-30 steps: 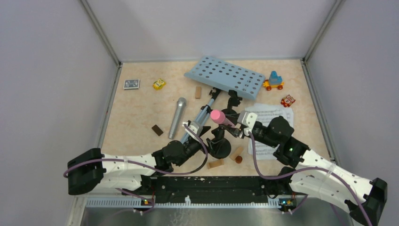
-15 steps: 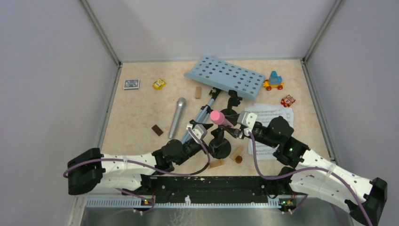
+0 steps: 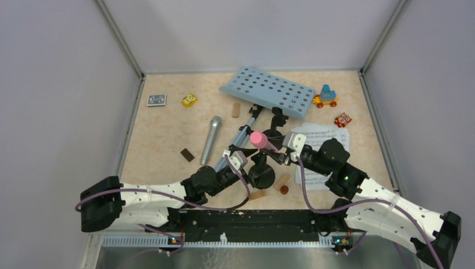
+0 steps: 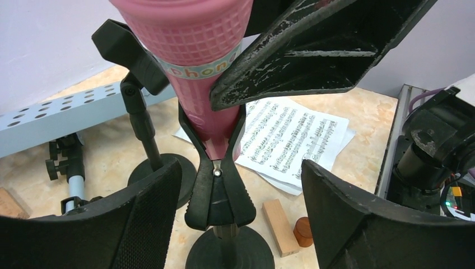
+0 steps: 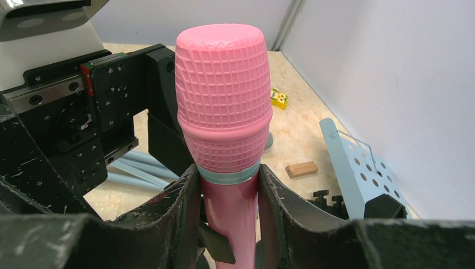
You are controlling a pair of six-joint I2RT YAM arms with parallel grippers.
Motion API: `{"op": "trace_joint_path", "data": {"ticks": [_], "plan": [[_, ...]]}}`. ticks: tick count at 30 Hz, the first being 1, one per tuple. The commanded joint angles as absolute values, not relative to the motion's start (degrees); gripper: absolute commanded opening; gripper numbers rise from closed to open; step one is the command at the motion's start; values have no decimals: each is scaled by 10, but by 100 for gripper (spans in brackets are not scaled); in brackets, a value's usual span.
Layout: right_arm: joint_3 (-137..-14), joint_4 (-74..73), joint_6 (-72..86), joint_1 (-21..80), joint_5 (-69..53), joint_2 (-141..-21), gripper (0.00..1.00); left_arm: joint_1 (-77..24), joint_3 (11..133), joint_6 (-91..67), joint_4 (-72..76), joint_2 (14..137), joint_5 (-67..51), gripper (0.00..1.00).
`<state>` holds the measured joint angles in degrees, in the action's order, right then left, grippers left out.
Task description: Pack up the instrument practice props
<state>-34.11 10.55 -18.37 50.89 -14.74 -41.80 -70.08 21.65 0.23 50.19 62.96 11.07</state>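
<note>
I read "phone" on the pink microphone [image 4: 193, 67], which stands in the near black holder [image 4: 215, 196]. My right gripper [image 5: 229, 196] is closed on it; my left gripper [image 4: 241, 179], wide open, straddles the holder.

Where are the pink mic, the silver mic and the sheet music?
pink mic [image 5: 223, 101], right wrist view, on its mesh head.
silver mic [image 3: 210, 141], top view, on the middle of its body.
sheet music [image 4: 294, 140], left wrist view, on the middle of the top page.
</note>
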Motion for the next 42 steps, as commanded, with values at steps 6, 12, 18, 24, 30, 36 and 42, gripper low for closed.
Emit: {"op": "trace_joint_path", "data": {"ticks": [6, 12, 18, 24, 30, 36, 42], "plan": [[-354, 105, -161, 519, -161, -417, 0, -704, 236, 4, 532, 628, 118, 59], [-387, 92, -164, 520, -169, -406, 0, -703, 242, -32, 504, 637, 185, 2], [-438, 83, -165, 520, -168, -392, 0, -702, 230, -39, 487, 634, 162, 0], [-460, 87, -166, 520, -84, -362, 0, -702, 219, -44, 473, 620, 159, 0], [-457, 10, -150, 520, 67, -342, 0, -703, 226, -43, 449, 615, 160, 13], [-448, -70, -45, 520, 255, -335, 0, -702, 228, -32, 460, 614, 138, 59], [-432, -126, 38, 520, 329, -324, 0, -702, 212, -38, 498, 612, 146, 97]]}}
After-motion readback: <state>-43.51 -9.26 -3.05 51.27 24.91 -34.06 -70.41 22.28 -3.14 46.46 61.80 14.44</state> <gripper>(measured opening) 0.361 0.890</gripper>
